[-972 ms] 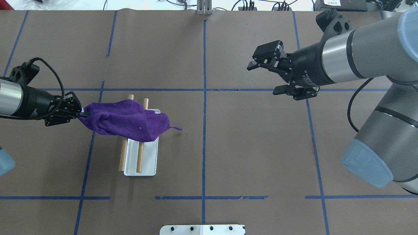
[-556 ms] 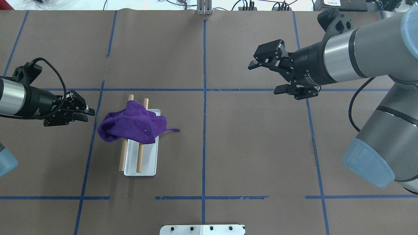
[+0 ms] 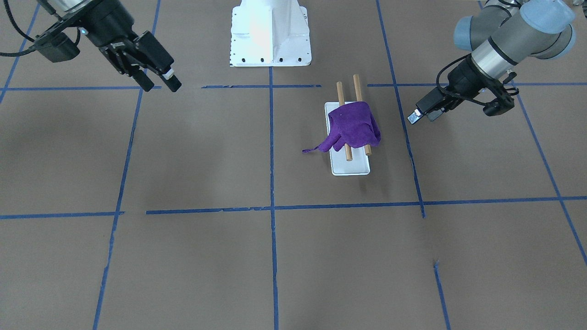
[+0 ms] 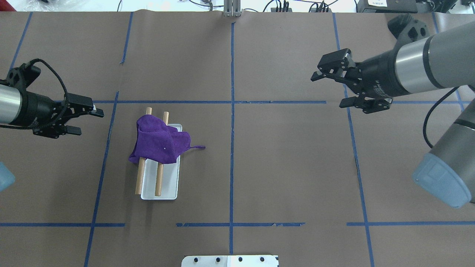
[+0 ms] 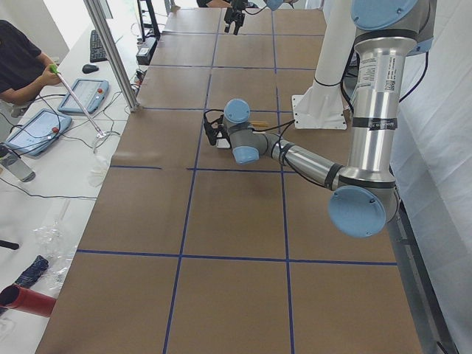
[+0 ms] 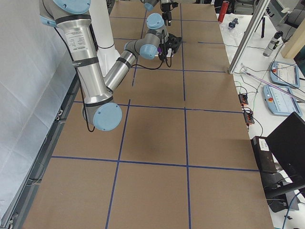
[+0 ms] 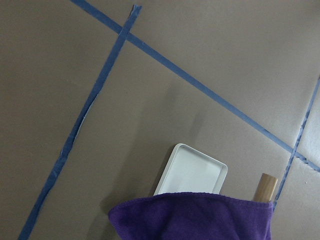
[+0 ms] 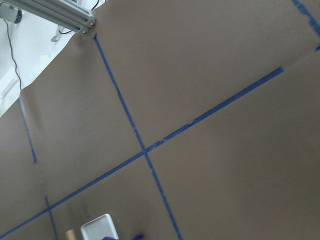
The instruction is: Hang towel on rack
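Note:
A purple towel (image 4: 159, 142) lies draped over the far half of the rack (image 4: 163, 187), covering both wooden dowel bars; its loop tail trails onto the table on the right. It also shows in the front view (image 3: 355, 126) on the rack (image 3: 351, 166). My left gripper (image 4: 88, 120) is open and empty, to the left of the towel and apart from it; it also shows in the front view (image 3: 422, 115). My right gripper (image 4: 328, 91) is open and empty, far off to the right (image 3: 160, 85). The left wrist view shows the towel's edge (image 7: 195, 217), the white base (image 7: 192, 172) and one dowel end (image 7: 265, 187).
The table is covered in brown paper with a grid of blue tape lines (image 4: 232, 111). The large white bolted pedestal (image 3: 269, 36) stands at the robot's side (image 4: 230, 260). Cables and an aluminium post (image 4: 232, 9) lie along the far edge.
My left gripper let go of the towel, opened and drew back to the left. The towel fell in and settled on the bars. My right arm moved to the right.

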Robot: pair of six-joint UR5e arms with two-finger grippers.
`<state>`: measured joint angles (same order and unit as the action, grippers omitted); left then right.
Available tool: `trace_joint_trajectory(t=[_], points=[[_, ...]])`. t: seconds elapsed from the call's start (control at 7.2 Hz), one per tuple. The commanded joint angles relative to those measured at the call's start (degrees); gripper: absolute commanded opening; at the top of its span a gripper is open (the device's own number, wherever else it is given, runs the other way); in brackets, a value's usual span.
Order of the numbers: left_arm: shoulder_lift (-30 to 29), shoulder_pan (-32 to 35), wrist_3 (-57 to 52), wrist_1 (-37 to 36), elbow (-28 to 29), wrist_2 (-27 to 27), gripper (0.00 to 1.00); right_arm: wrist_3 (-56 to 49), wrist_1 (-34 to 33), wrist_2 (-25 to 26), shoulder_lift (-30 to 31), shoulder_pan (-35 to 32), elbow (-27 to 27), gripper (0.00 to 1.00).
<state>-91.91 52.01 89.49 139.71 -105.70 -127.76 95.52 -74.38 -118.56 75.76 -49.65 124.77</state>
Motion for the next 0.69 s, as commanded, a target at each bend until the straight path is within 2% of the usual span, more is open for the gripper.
trace_joint_trajectory(t=[0.0, 0.28, 0.42, 0.56], points=[[2.95, 5.79, -19.61, -0.14, 2.94, -0.56, 1.0, -21.13, -0.06, -3.07, 11.38, -6.92, -2.15, 1.0], [7.08, 13.77, -44.29, -0.14, 6.88, -0.56, 1.0, -45.38, -0.41, -4.83, 19.04, -13.85, -9.25, 1.0], [7.27, 18.6, -57.28, -0.4, 10.39, -0.48, 1.0, -59.95, -0.41, -7.88, 20.9, -20.16, -14.59, 1.0], [7.36, 23.96, -69.86, -0.57, 14.6, 0.05, 1.0, -70.28, -0.76, -14.44, 21.01, -27.88, -21.0, 1.0]])
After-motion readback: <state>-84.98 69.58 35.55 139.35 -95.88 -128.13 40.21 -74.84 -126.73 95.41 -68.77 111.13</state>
